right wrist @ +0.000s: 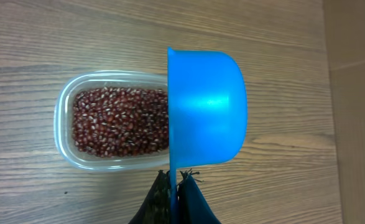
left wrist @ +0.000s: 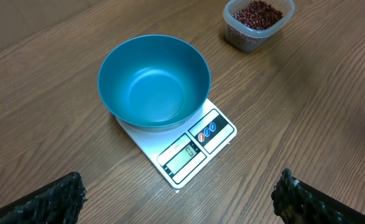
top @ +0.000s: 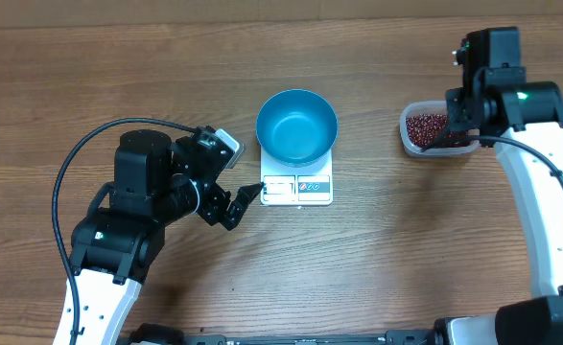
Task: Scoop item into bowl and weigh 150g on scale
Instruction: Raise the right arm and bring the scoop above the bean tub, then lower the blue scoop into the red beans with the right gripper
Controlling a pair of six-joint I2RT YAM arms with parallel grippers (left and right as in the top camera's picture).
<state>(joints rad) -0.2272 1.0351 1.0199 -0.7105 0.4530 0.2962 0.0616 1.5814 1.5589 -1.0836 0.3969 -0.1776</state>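
- Bowl (top: 296, 126): round, deep, bright blue; it stands upright on the rear part of the scale (top: 297, 188), and its interior shows only plain blue wall and floor.
- Scale: flat, white and square, resting on the wooden table (top: 377, 268) near the middle of the overhead view; its front strip with the display (left wrist: 183, 155) and round buttons lies uncovered in front of the bowl. The reading is too small to tell.
- Beans (right wrist: 120, 121): small, dark red-brown, lying as a loose mass inside the clear tub (right wrist: 64, 127), which sits on the table well apart from the scale, to its right in the overhead view.
- Left gripper (top: 243, 203): jaws spread wide and grasping nothing; it hangs just beside the scale's front left corner, with both fingertips framing the bowl and scale in the left wrist view.
- Right gripper (right wrist: 175, 196): jaws clenched on the handle of the blue scoop (right wrist: 207, 109).
- Scoop: turned on edge above the tub's right end, its flat rim facing the beans and its rounded back facing away; whether it touches the beans cannot be told.
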